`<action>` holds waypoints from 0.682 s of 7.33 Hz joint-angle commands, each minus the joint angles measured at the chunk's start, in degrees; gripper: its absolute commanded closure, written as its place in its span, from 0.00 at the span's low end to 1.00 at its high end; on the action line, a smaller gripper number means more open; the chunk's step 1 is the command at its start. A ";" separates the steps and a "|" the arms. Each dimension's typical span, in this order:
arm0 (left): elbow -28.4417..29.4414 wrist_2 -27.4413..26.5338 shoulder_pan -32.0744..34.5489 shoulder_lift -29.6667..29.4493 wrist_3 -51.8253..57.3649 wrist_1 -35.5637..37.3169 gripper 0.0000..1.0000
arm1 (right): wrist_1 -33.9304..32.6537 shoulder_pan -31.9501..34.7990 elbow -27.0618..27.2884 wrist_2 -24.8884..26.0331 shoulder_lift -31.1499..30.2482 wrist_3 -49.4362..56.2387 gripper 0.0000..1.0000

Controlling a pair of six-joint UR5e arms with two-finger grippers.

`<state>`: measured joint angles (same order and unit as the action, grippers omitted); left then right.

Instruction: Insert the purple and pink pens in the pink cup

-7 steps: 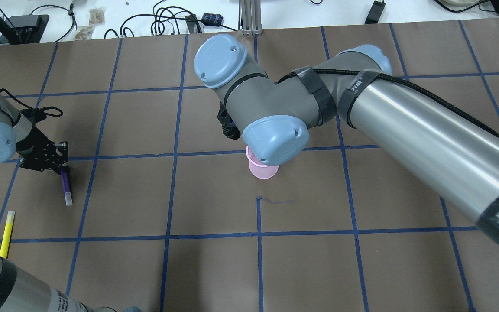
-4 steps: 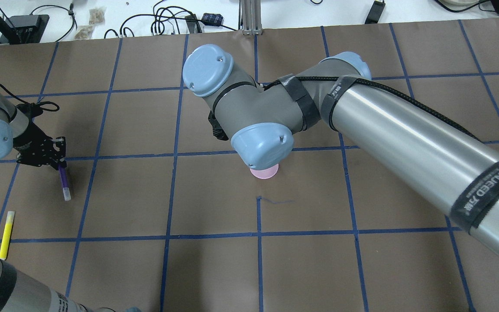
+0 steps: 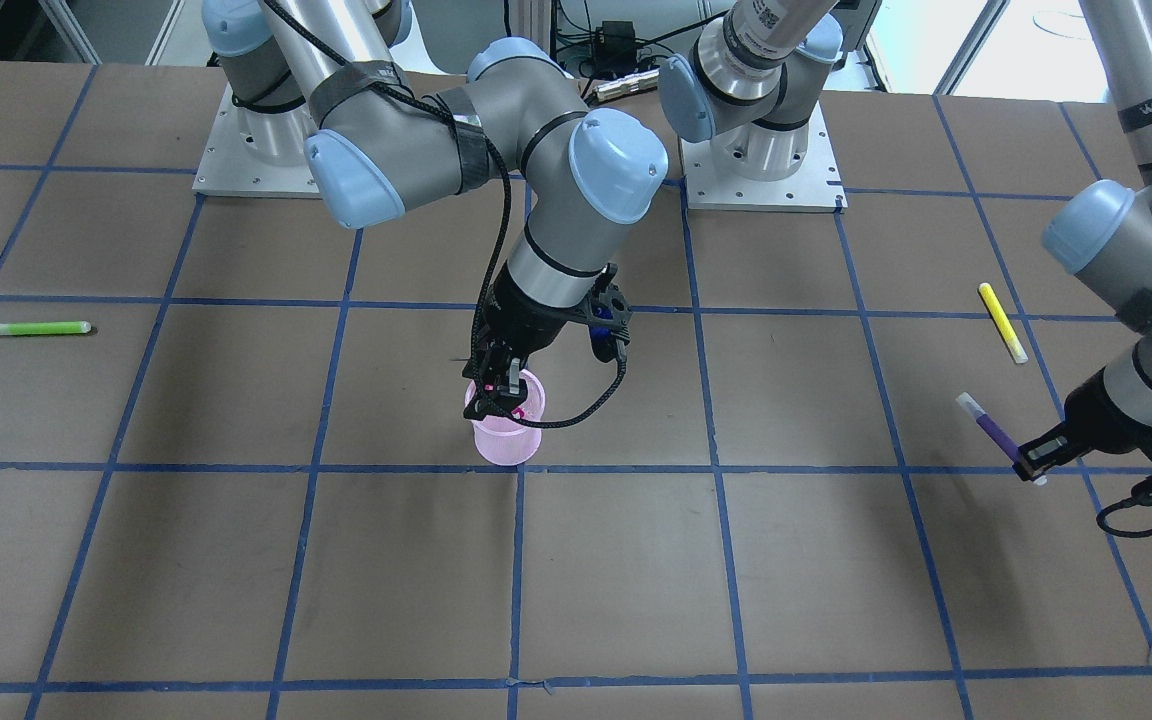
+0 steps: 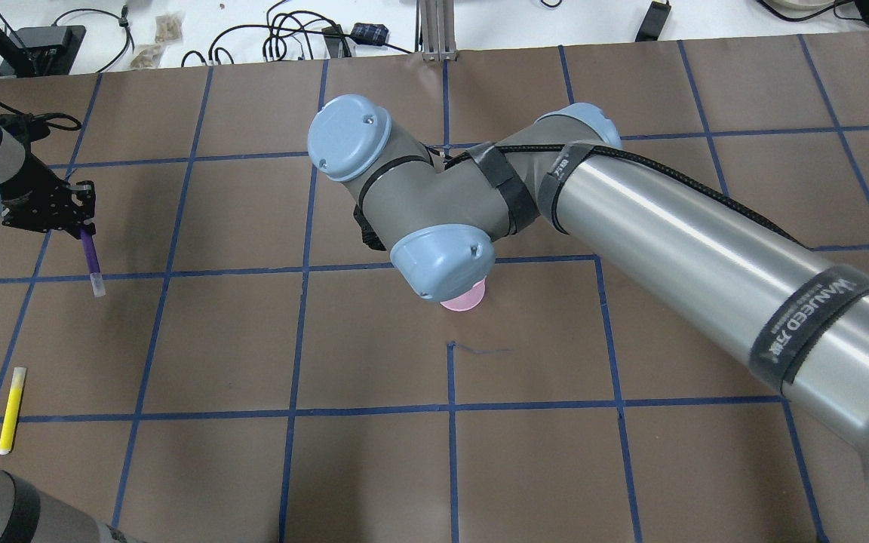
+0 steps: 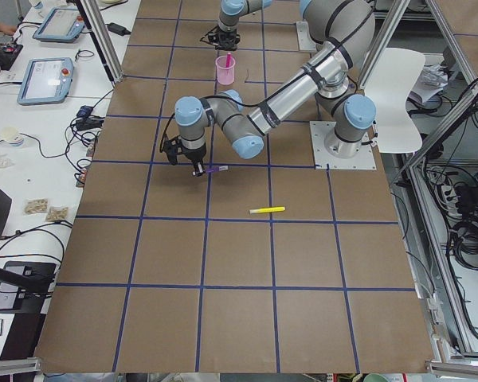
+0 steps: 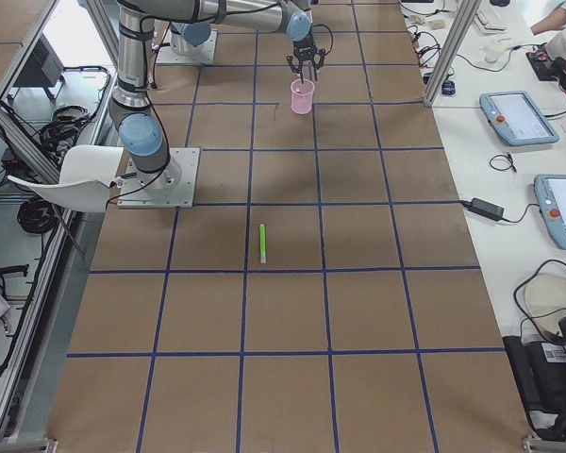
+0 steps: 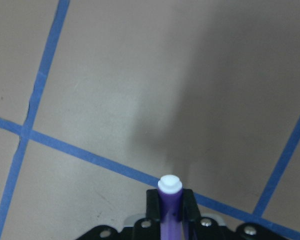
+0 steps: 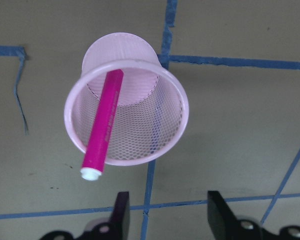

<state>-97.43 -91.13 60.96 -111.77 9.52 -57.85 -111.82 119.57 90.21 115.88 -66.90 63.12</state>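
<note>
Since a second ago the left end effector (image 4: 81,228) has carried the purple pen (image 4: 90,260) farther out across the desk (image 4: 374,467). The right arm has swung over and now hides most of the pink cup (image 4: 466,302) from overhead. Four pens show, one each of purple, pink, yellow and green, and one cup. The left end effector is clamped on the purple pen, well apart from the cup. The pink pen (image 8: 102,131) leans inside the cup, white end over the rim. The right end effector (image 8: 169,210) hangs above it, fingers apart. The yellow pen (image 4: 10,409) lies near the left arm. The green pen (image 3: 36,328) lies far off on the right arm's side.
</note>
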 commanded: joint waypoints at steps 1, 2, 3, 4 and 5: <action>2.49 0.17 5.72 2.34 -5.96 0.11 1.00 | 0.19 -5.36 -0.56 -3.18 -4.69 3.13 0.00; 3.47 0.25 8.88 3.39 -8.97 -0.50 1.00 | 1.07 -11.14 -0.30 -9.12 -8.56 6.55 0.00; 3.56 0.08 12.31 4.27 -12.04 -0.42 1.00 | 3.69 -17.38 -0.12 -13.45 -11.73 11.10 0.00; 3.57 -0.01 16.08 5.50 -15.81 -0.42 1.00 | 5.54 -22.92 -0.04 -16.53 -14.37 13.67 0.00; 3.57 0.08 19.95 6.99 -20.29 -0.33 1.00 | 6.60 -27.06 0.14 -20.22 -16.22 13.44 0.00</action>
<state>-93.95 -91.06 76.03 -106.53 -5.47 -58.24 -107.04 98.68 90.15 100.38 -80.18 75.09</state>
